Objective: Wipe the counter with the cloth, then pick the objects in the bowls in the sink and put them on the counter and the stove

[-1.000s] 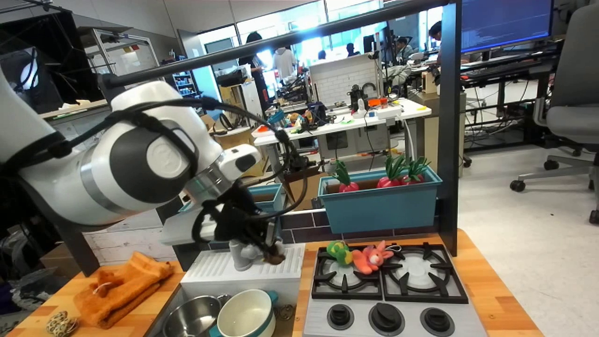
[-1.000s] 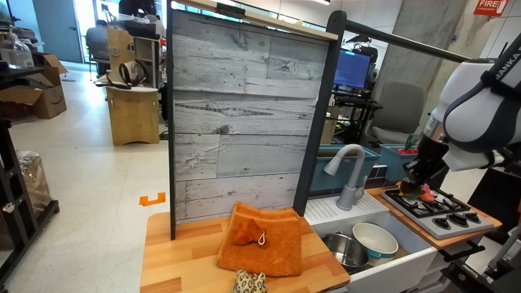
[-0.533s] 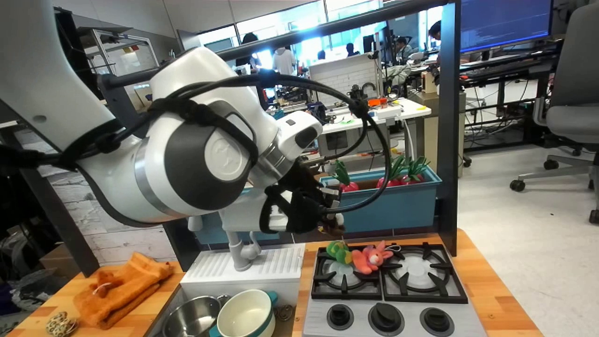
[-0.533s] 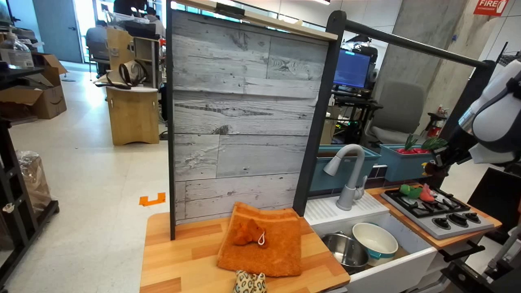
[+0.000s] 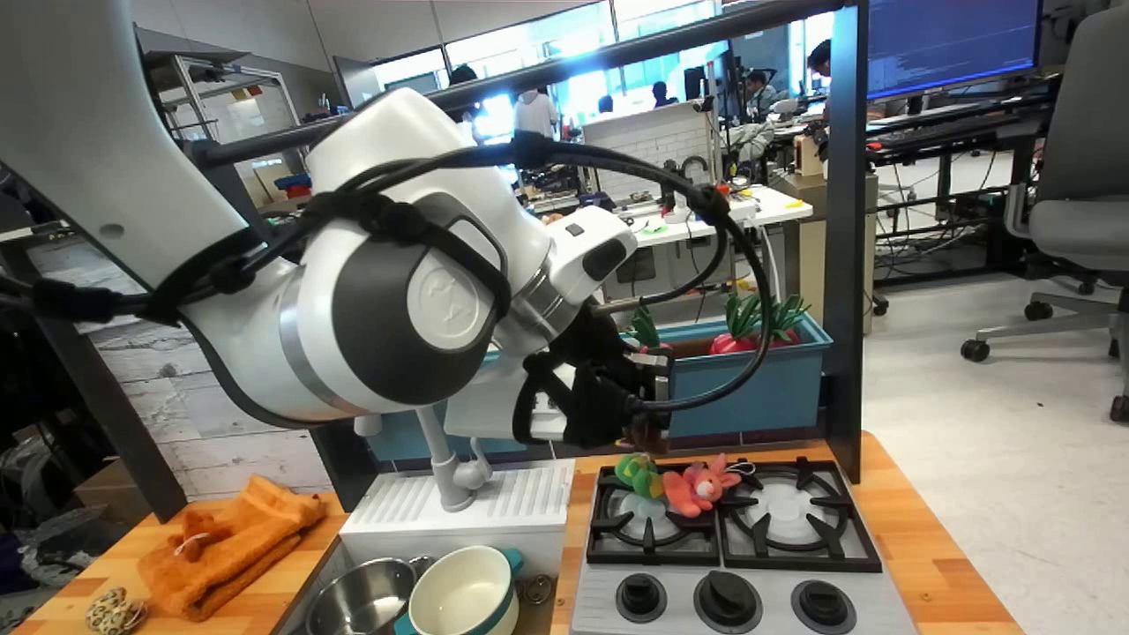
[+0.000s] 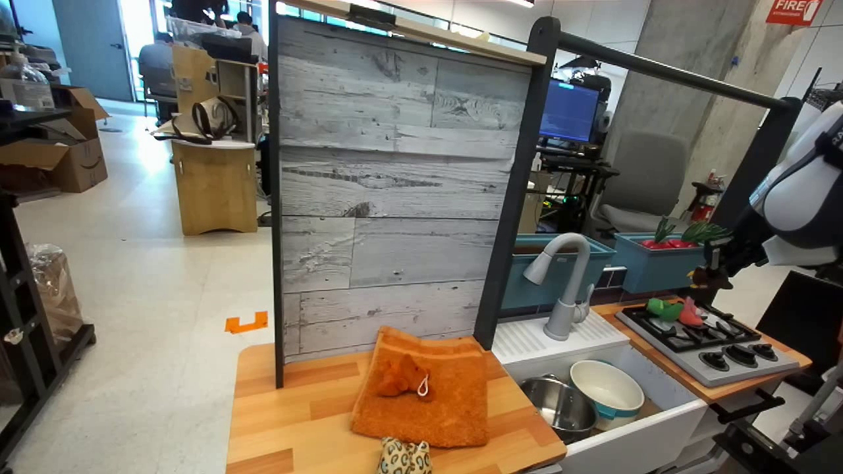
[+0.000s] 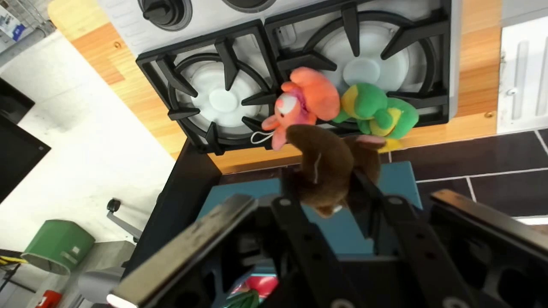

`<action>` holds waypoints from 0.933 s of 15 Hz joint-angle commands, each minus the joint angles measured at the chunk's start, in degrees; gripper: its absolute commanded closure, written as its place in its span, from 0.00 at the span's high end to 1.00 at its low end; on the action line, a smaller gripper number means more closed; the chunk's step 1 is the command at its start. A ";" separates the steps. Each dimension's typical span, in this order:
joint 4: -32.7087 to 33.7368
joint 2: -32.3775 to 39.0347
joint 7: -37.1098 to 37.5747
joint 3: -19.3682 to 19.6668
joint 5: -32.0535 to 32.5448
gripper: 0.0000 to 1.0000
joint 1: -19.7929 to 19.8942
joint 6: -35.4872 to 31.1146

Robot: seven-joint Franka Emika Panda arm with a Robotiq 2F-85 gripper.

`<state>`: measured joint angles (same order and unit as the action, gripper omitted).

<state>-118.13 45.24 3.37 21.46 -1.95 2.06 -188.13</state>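
Hanging near the stove [image 5: 679, 586], a brown plush [image 7: 327, 164] is clamped in your pincer [image 7: 327, 184]. Green and pink plushes [image 5: 692, 490] lie on the stove, your orange cloth [image 6: 454, 405] on the table [image 6: 316, 421].

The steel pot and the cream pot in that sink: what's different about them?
The steel pot is bare, shiny metal; the cream pot is cream inside, with teal on its outside. The steel pot sits nearer the orange cloth, the cream pot nearer the stove. Both are round and open-topped, and both sit in the sink.
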 commanded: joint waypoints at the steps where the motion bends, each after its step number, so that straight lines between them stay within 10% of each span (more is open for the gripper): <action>1: -1.85 -1.78 -1.62 -1.33 0.08 0.63 0.55 1.63; 6: -15.84 -12.43 -2.15 3.45 0.44 0.99 -7.65 4.08; 13: -32.03 -33.98 -2.68 -24.65 9.81 1.00 10.68 2.83; 14: -25.77 -25.93 -4.98 -17.58 5.26 1.00 5.09 0.82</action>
<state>-143.97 19.27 -1.00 3.60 4.27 7.64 -187.40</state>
